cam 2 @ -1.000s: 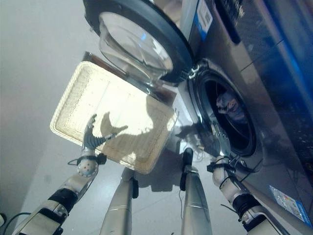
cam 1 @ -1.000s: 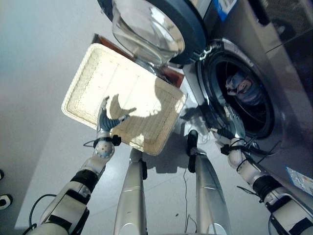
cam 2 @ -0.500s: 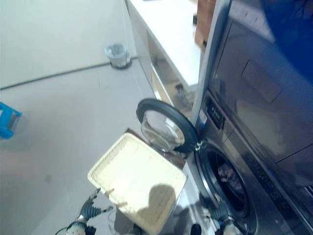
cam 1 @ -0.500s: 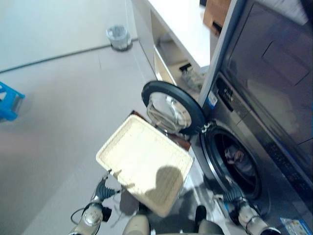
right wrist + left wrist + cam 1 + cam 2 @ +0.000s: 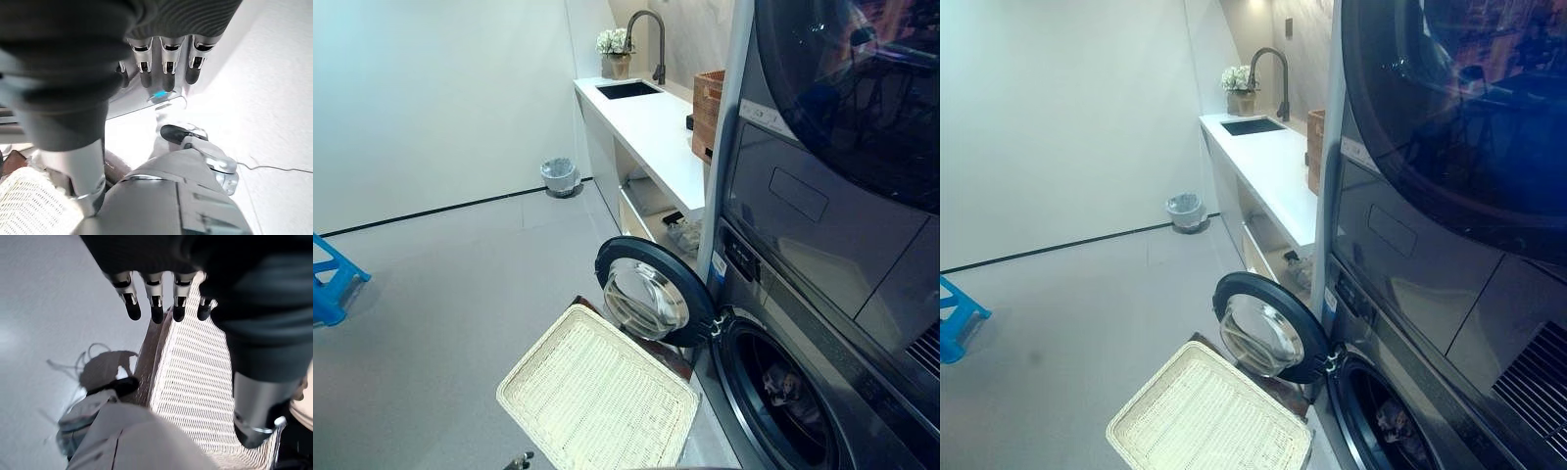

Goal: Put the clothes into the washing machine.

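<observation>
The washing machine (image 5: 822, 333) stands at the right with its round door (image 5: 654, 302) swung open. Inside the dark drum (image 5: 783, 411) lies a bundle of clothes (image 5: 781, 385). A pale wicker basket (image 5: 597, 403) lies empty on a low brown stand in front of the door. In the left wrist view my left hand (image 5: 155, 303) hangs over the basket's edge (image 5: 195, 372), fingers straight and holding nothing. My right hand (image 5: 166, 61) hangs above the floor with relaxed fingers and is also empty.
A white counter (image 5: 651, 122) with a sink, a tap and a flower pot runs along the far wall. A wooden box (image 5: 708, 108) sits on it. A small bin (image 5: 559, 174) stands on the floor and a blue stool (image 5: 328, 289) is at the left.
The camera has tilted up, so the whole picture has shifted from the basket and drum to the room. Both arms have dropped out of the eye views, except for my left fingertips.
</observation>
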You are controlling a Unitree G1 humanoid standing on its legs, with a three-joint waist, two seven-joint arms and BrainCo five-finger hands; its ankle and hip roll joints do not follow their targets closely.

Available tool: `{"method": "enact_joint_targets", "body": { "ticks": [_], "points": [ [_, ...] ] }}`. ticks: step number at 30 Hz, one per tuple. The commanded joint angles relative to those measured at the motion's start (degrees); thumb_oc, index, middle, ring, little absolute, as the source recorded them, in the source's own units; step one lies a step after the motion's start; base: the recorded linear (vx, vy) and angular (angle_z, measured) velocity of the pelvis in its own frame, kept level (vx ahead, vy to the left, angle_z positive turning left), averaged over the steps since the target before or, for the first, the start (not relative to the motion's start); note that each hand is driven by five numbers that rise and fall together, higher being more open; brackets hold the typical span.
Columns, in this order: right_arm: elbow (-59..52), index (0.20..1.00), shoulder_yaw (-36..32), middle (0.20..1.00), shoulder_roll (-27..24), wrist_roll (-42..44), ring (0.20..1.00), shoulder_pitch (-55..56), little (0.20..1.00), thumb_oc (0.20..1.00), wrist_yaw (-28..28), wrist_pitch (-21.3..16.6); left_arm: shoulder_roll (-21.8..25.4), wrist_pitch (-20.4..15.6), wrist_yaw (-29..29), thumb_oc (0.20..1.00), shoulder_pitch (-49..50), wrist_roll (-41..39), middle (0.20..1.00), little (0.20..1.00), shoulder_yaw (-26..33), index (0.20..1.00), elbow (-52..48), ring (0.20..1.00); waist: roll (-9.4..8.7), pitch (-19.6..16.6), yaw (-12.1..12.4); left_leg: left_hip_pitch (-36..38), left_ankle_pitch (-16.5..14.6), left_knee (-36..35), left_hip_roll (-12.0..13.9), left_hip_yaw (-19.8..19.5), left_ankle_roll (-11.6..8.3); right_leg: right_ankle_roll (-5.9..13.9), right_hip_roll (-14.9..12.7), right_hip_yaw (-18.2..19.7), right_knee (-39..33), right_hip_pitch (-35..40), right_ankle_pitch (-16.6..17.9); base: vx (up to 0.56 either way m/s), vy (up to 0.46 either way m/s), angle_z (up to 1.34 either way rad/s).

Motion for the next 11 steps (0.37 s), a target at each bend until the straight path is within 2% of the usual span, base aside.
{"method": "enact_joint_targets", "body": {
  "ticks": [1, 11],
  "points": [
    [2.81, 1.0, -1.93, 1.0, 0.95, 1.91, 1.0, -3.96, 1.0, 1.0, 1.16, 0.27, 0.25, 0.33, -1.22, 1.0, -3.87, -2.94, 1.0, 1.0, 3.68, 1.0, 2.16, 1.0, -0.78, 1.88, -0.32, 3.31, -3.43, 0.48, -1.04, 4.65, 1.64, 0.39, -1.05, 2.28, 4.69, -4.1, 1.12, 0.05, -0.008, -0.04],
    [3.27, 1.0, -2.13, 1.0, 1.18, 1.94, 1.0, -3.38, 1.0, 1.0, 0.73, 0.24, -0.32, 0.44, -2.63, 1.0, -3.79, -3.9, 1.0, 1.0, 3.36, 1.0, 2.36, 1.0, -1.16, 1.87, -0.5, 3.99, -3.72, 0.44, -0.43, 4.65, 1.68, -0.02, -0.59, 2.99, 4.48, -3.34, 0.81, 0.01, -0.005, -0.01]
  ]
}}
